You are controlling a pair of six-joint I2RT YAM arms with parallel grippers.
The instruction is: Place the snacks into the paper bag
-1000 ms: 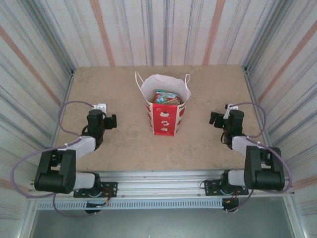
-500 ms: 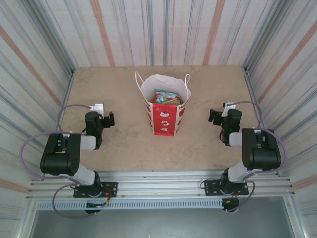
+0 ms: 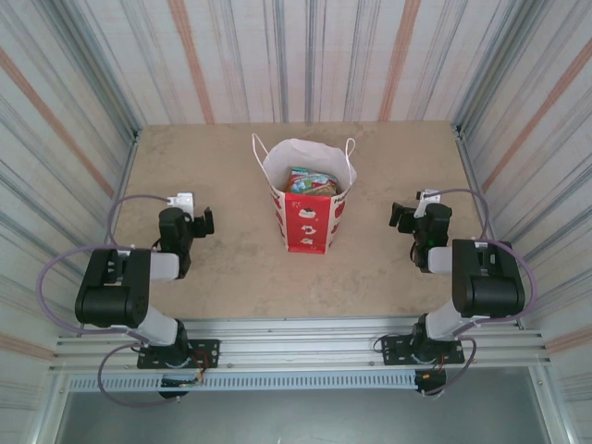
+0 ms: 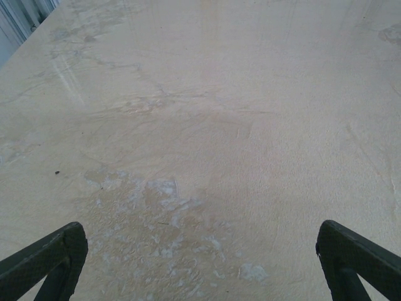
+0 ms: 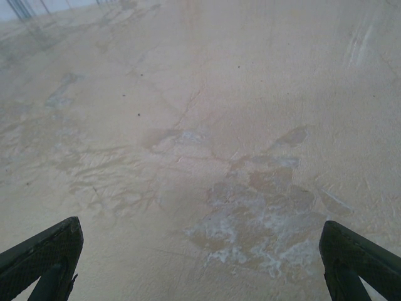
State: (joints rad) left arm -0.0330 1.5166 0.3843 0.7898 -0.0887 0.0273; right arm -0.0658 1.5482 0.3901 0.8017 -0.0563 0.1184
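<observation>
We see striped corrugated walls (image 3: 305, 55) closing round three sides of a beige table (image 3: 213, 166), and a metal rail (image 3: 296, 335) running along its near edge. On that rail, the left arm (image 3: 116, 296) and the right arm (image 3: 486, 282) sit folded low, each on its own side of the table. A lilac cable (image 3: 51, 277) loops off the left one.

We find the paper bag (image 3: 308, 222) standing upright a little beyond the middle of the table, between the two arms and well apart from both. It is white above, with a red lower band and red prints. Its mouth gapes open and its white cord handles (image 3: 257, 141) rise at its left and right sides.

The left gripper (image 3: 207, 222) hangs low over the table to the left of the bag, and the right gripper (image 3: 398, 218) does the same to the right. Both point inward toward the bag. In the left wrist view we see its two dark fingers (image 4: 50, 257) at the bottom corners, spread wide with bare tabletop between them. The right wrist view shows that gripper's fingers (image 5: 47, 251) parted just as widely and holding nothing.

The snacks (image 3: 310, 181) lie inside the bag, and we see them through its open mouth as a small heap of green and orange packets. Their lettering is too small for us to read.

Smallest of all, we note whitish scuffed patches (image 4: 156, 200) on the tabletop ahead of each gripper.
</observation>
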